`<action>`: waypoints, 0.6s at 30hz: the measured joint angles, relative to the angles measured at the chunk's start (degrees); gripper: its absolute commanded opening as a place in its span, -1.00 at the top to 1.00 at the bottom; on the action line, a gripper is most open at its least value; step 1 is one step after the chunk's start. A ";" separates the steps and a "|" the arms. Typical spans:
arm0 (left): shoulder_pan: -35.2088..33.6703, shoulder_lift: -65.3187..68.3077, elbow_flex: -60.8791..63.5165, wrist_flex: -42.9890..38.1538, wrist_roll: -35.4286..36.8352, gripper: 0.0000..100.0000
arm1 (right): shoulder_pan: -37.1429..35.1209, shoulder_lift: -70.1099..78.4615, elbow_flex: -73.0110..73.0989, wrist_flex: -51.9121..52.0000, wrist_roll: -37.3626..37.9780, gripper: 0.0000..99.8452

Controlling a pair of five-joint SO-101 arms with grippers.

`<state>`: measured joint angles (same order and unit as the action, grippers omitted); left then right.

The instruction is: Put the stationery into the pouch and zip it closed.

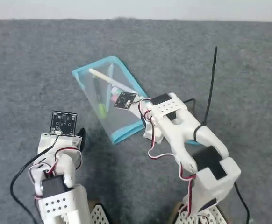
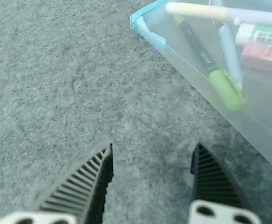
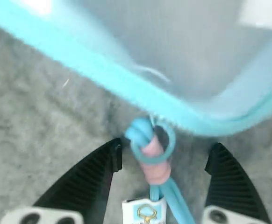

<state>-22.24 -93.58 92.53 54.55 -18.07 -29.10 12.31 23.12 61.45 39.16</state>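
The translucent pouch (image 1: 109, 100) with cyan trim lies flat in the middle of the grey carpet. Inside it are a green-capped pen (image 2: 225, 88), a cream pen (image 2: 196, 10), a pale blue pen (image 2: 229, 51) and a pink eraser (image 2: 264, 52). My left gripper (image 2: 152, 161) is open over bare carpet, a short way from the pouch's near long side. My right gripper (image 3: 166, 156) is open at the pouch's right edge. Its fingers straddle the zipper pull (image 3: 150, 156), a cyan cord with a pink bead, without pinching it. The right arm (image 1: 173, 116) covers that corner in the high view.
A black cable (image 1: 211, 84) stands up just right of the right arm. Grey carpet (image 1: 33, 70) spreads open to the left and behind the pouch. A pale wall strip (image 1: 136, 9) marks the far edge.
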 measured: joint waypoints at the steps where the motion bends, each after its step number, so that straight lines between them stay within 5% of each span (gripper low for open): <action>1: 0.00 0.00 0.00 0.00 0.00 0.49 | 0.00 0.35 -0.18 -0.09 0.00 0.77; 3: 0.00 0.00 0.00 0.00 0.00 0.49 | 0.44 0.62 -0.97 -0.70 0.00 1.00; 9: 0.00 0.00 0.00 0.00 0.00 0.49 | 0.53 1.23 -2.29 -0.88 -1.32 0.99; 18: 0.00 0.00 0.62 0.00 0.35 0.40 | 0.09 -13.89 -6.33 5.63 -17.23 0.99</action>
<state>-22.24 -93.58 93.14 54.55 -17.71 -29.01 -1.58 16.79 67.08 21.93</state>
